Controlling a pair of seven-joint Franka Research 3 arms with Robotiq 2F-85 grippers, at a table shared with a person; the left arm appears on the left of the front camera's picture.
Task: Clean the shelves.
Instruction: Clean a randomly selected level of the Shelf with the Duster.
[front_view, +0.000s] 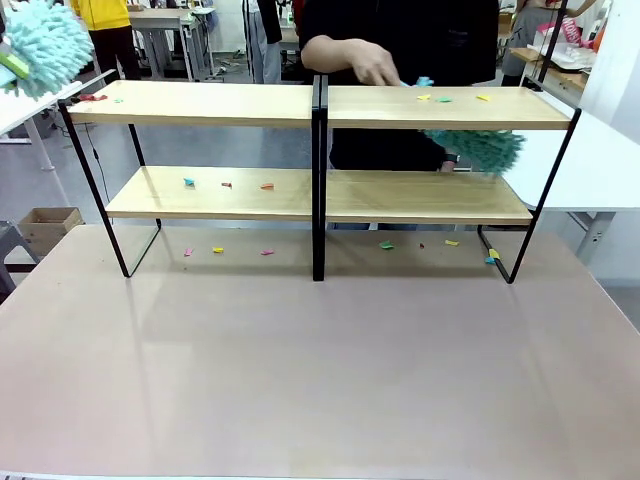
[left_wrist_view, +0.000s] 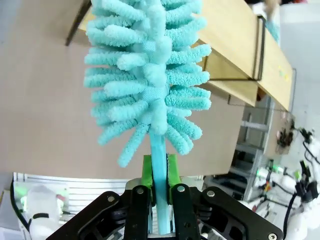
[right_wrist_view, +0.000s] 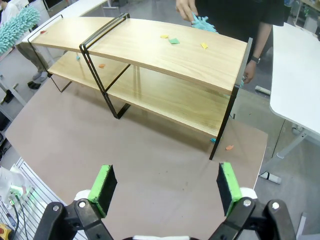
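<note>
Left end effector (left_wrist_view: 160, 172): pads clamped tight on the handle of a teal fluffy duster (left_wrist_view: 147, 75). Right end effector (right_wrist_view: 165, 182): pads wide apart, holding nothing. Shelves (front_view: 220, 103) stand along the tabletop's (front_view: 320, 370) far edge.

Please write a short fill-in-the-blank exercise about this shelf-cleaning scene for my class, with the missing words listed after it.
1. The left tool is shut on the thin ____ of a fluffy turquoise duster.
2. The right tool is ____, with nothing between its green pads.
3. The shelves have ____ levels of wooden boards.
4. The post in the middle of the shelves is coloured ____.
Missing words: handle; open; two; black.
</note>
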